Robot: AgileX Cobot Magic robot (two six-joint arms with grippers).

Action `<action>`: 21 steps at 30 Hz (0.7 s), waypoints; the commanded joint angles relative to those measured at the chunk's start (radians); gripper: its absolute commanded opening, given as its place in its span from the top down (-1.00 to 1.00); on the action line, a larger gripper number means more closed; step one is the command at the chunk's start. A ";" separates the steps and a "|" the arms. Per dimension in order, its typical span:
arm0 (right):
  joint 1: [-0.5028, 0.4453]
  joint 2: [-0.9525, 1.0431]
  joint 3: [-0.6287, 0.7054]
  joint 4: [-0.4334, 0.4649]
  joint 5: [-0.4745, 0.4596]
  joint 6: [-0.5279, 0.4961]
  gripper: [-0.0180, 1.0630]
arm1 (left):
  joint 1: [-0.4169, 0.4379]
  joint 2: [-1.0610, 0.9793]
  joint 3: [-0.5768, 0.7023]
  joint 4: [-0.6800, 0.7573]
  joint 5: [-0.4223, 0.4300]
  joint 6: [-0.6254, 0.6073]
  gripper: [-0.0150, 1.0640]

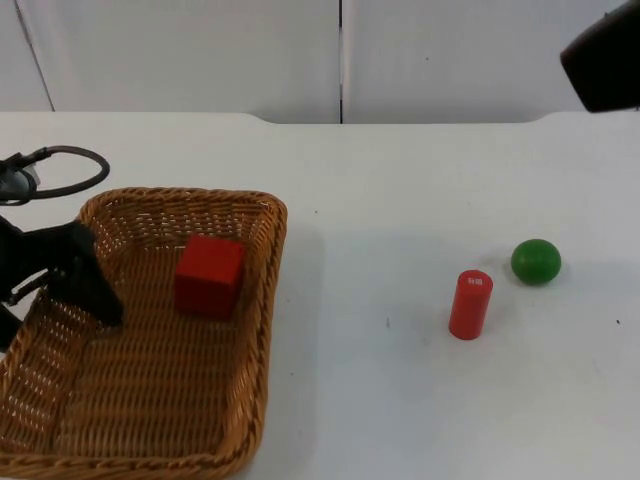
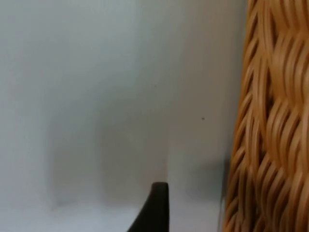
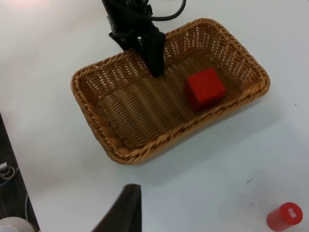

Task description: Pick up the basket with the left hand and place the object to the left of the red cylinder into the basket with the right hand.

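At the left of the top view, the left tool point(image 1: 85, 285) is at the left rim of the wicker basket point(image 1: 262, 330), one black finger reaching down inside the basket and the rim not gripped. The right wrist view shows the same pose from the other side: the left tool point(image 3: 155, 63) comes over the far rim and its finger point(image 3: 157, 58) rests against the inner wall of the basket point(image 3: 120, 150). In the left wrist view the woven wall of the basket point(image 2: 270, 121) stands just beside the fingertip point(image 2: 157, 208), with the white table point(image 2: 96, 96) next to it.

A red cube point(image 1: 209, 276) lies inside the basket, near its far right corner; the right wrist view also shows the cube point(image 3: 204, 89) on the basket floor.

Further right on the table point(image 1: 400, 180), well apart from the basket, the red cylinder point(image 1: 470, 304) stands upright. A green ball point(image 1: 536, 261) lies near it, to its right and slightly behind.

The right arm point(image 1: 603, 62) waits high in the upper right corner, well above the table. Whether the right tool is wide or narrow cannot be told.
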 commanded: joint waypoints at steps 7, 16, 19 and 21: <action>-0.005 -0.005 0.002 0.000 0.007 0.004 -0.98 | 0.002 -0.100 -0.003 0.129 -0.053 -0.116 -0.57; -0.005 -0.005 0.002 0.002 0.007 0.006 -0.98 | 0.002 -0.309 -0.003 0.143 -0.027 -0.167 -0.57; -0.005 -0.005 0.002 0.004 0.007 0.008 -0.98 | 0.002 -0.402 -0.003 0.177 -0.011 -0.183 -0.57; -0.005 -0.005 0.002 0.004 0.007 0.008 -0.98 | 0.002 -0.433 -0.003 0.189 -0.003 -0.191 -0.57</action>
